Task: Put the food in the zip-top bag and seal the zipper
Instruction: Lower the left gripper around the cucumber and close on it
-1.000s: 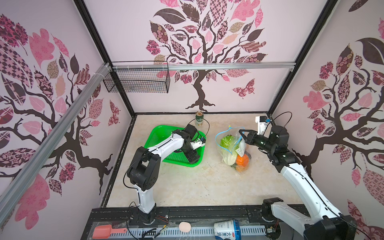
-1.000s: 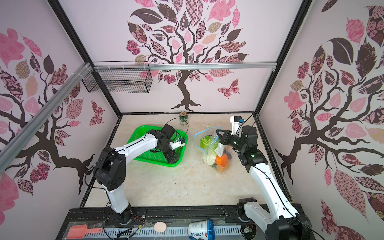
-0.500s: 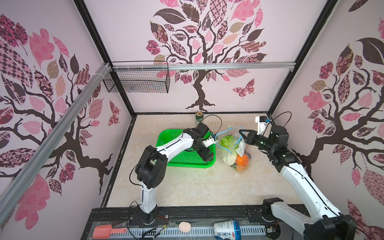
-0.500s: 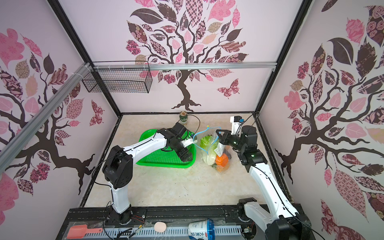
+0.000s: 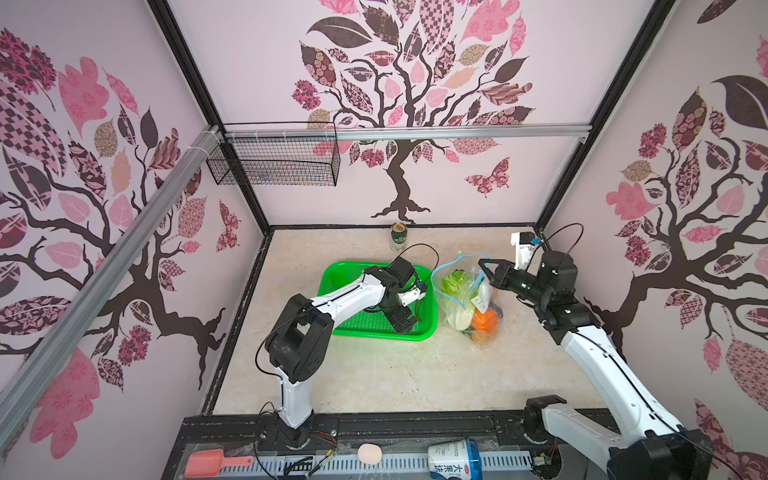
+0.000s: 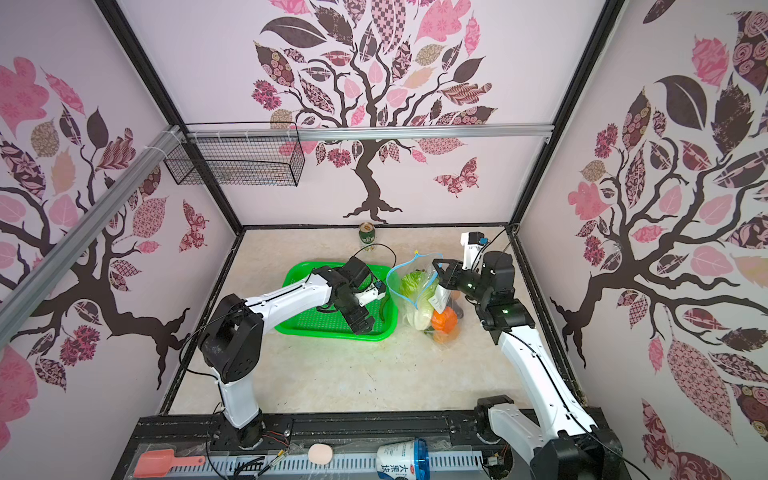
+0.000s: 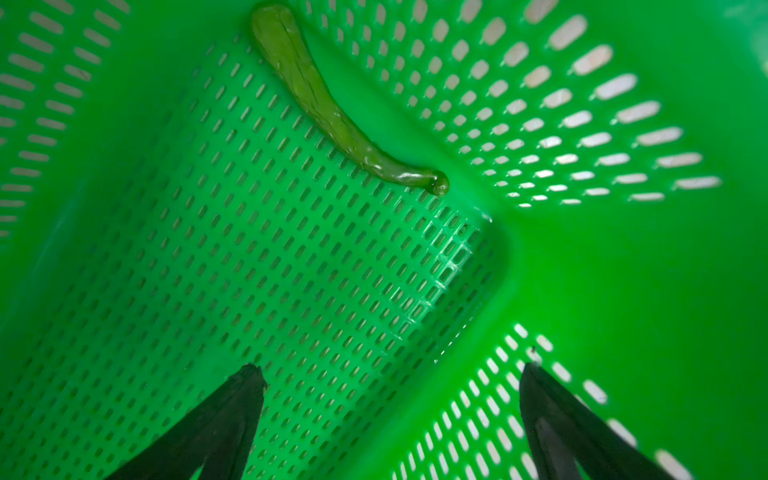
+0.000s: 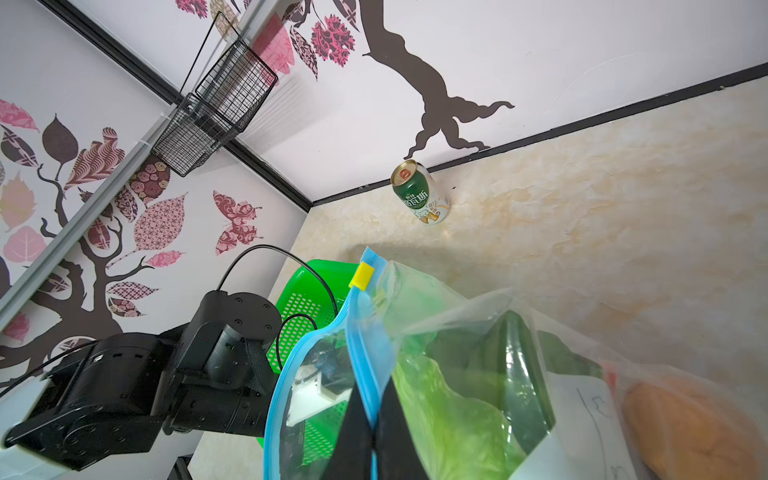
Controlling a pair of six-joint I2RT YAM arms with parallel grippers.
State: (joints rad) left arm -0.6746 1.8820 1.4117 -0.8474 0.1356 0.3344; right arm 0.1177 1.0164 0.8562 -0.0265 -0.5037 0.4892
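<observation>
Looking down on a beige table (image 5: 374, 374) w/ two robot arms working. The right gripper (image 8: 376, 424) is pinching the blue zipper strip (image 8: 360, 328) of a clear plastic bag (image 5: 446, 305). Its fingers are closed tight on the strip and holding that edge up. The bag is standing just right of a green basket (image 5: 345, 274) in both top views, w/ its mouth gaping open. A yellow slider (image 8: 361, 275) is sitting at the strip's end toward the back wall. Inside the bag, a cabbage (image 5: 453, 282) is resting w/ green leaves up, and an orange veg (image 5: 484, 322) is lying lower down. Other pieces in there are too blurred to tell.

The left gripper (image 7: 388, 372) is hovering inside the basket, near the side next to the bag. Its fingers are spread wide & holding nothing. One long green pepper (image 7: 324, 108) is lying on the basket floor against a side wall, apart from both fingertips. A green drink can (image 5: 398, 237) is standing upright by the back wall, well apart from basket & bag.
</observation>
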